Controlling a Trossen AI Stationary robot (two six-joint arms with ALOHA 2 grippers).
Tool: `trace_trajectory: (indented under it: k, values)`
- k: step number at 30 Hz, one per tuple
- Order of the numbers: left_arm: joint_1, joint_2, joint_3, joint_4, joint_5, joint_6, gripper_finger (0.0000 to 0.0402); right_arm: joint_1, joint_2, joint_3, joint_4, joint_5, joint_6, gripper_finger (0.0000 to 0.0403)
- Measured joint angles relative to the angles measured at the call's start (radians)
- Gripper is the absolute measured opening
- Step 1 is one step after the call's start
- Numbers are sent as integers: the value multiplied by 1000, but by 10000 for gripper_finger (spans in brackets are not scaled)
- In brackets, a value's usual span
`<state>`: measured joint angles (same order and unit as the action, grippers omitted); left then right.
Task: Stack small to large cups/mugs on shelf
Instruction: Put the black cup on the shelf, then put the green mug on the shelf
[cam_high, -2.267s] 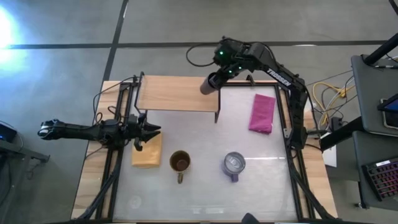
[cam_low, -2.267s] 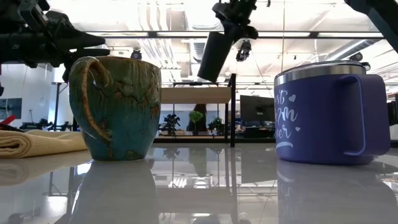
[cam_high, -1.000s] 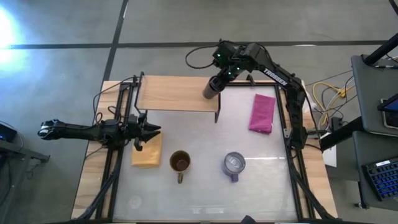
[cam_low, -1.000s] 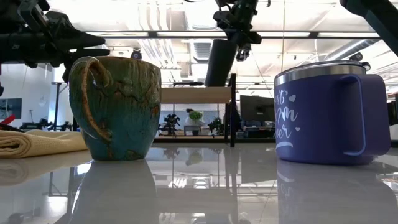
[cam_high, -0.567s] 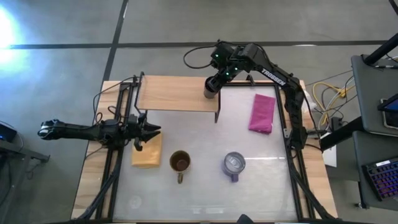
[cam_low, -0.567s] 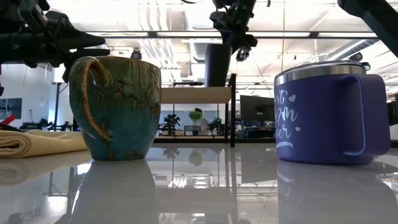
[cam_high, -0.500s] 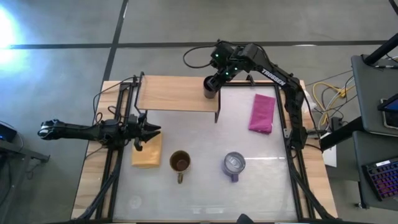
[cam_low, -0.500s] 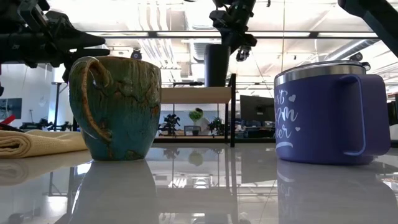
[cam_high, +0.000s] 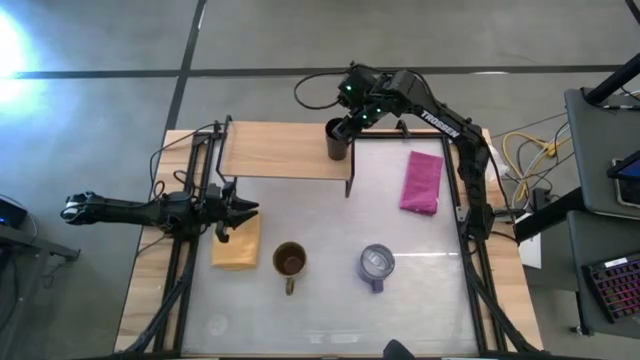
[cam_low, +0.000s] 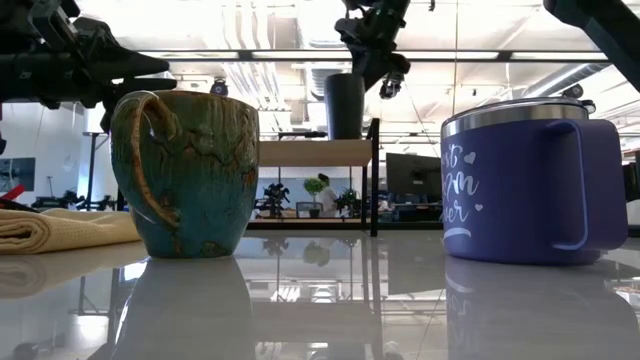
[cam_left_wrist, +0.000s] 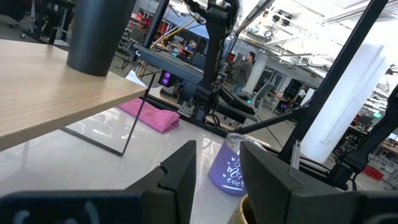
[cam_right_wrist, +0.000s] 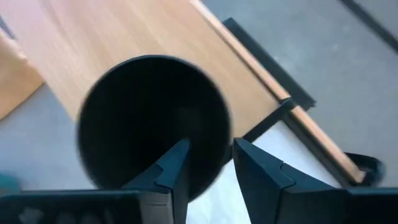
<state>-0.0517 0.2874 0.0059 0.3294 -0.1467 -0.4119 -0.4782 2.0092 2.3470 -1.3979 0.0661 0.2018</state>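
Note:
The small black cup (cam_high: 337, 141) stands upright on the right end of the light-wood shelf (cam_high: 275, 152); the low view shows the cup (cam_low: 345, 106) on the board (cam_low: 310, 152). My right gripper (cam_high: 348, 124) is above the cup and opening at its rim. The olive-brown mug (cam_high: 289, 260) and the purple mug (cam_high: 376, 264) stand on the white table, nearer the front. My left gripper (cam_high: 246, 208) is open and empty over the yellow-tan pad (cam_high: 237, 245) at the table's left. My right gripper is letting go of the black cup's rim (cam_right_wrist: 222, 142), one finger (cam_right_wrist: 177, 165) inside the cup and the other (cam_right_wrist: 255, 168) outside. The fingers come from above, slanting down from the far right. The cup is upright with its bottom at the shelf top (cam_low: 345, 138).
A pink cloth (cam_high: 422, 182) lies right of the shelf. The shelf's black leg (cam_high: 349, 183) stands at its near right corner. Black frame rails (cam_high: 470, 230) run along the table's left and right sides. The rest of the shelf board left of the cup is bare.
My right gripper has gone down and a little toward the table's left with the black cup and has turned it from tilted to upright. The cup has come down onto the right end of the shelf.

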Motion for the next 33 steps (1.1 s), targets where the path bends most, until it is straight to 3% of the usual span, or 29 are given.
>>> trace_trajectory:
  k: [9, 18, 23, 33]
  values:
    - [0, 0, 0, 0, 0, 0, 109, 0, -40, 3, 18, 37, -20, 128]
    - [0, 0, 0, 0, 0, 0, 109, 0, -176, 5, 0, 92, -8, 126]
    - [0, 0, 0, 0, 0, 0, 109, 4, -206, 4, -182, 92, 55, 127]
    - [0, 0, 0, 0, 0, 0, 109, 93, -254, -101, -174, 4, 112, 119]
